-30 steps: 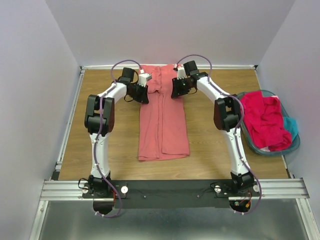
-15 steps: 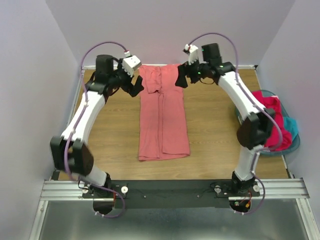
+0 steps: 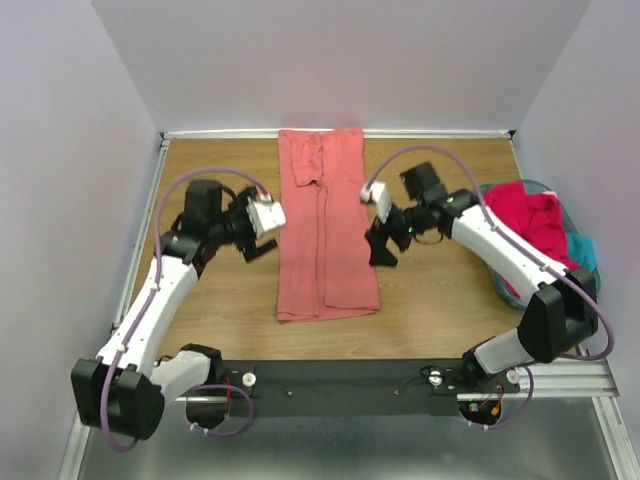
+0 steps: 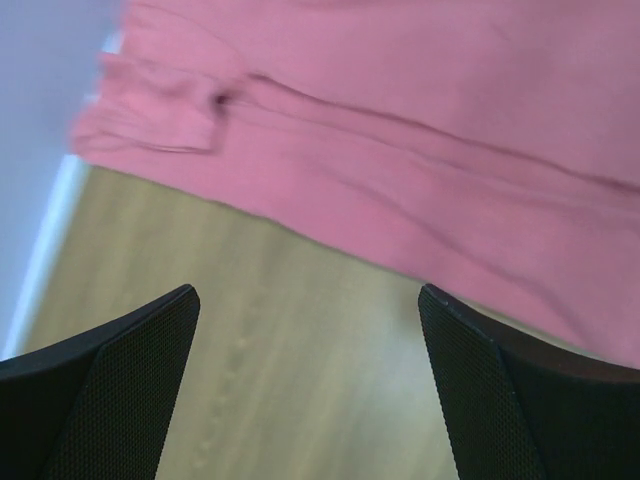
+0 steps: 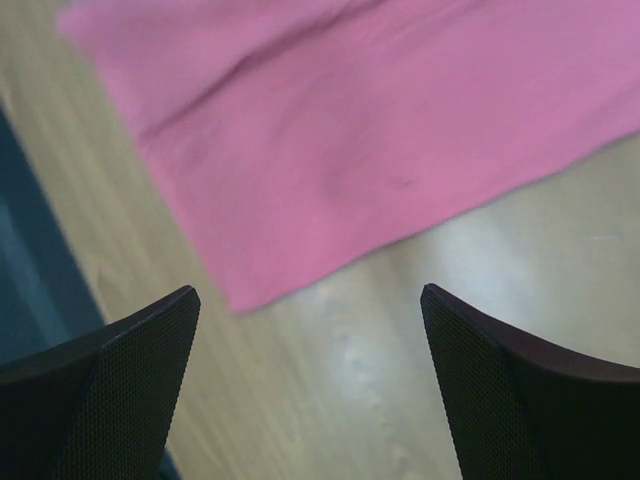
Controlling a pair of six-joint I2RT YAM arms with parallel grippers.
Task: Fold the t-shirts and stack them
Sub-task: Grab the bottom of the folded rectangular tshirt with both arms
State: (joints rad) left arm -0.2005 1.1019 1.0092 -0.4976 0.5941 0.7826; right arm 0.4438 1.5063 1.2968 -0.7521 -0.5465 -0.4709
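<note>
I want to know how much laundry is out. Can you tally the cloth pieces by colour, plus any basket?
salmon-pink shirt, laid out on the table: 1
magenta-red cloth, heaped in the basket: 1 heap (I cannot tell how many pieces)
teal cloth, in the basket: 1
teal basket: 1
Total: 4

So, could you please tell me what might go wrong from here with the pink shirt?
1. The left gripper and right gripper hang open beside the lengthwise-folded salmon-pink shirt; an uneven pinch might pull its overlapped layers apart.
2. The right arm's elbow sits close to the basket; a swing might snag the magenta-red shirt heaped in it.
3. The salmon-pink shirt's far end reaches the table's back edge and might bunch there.
</note>
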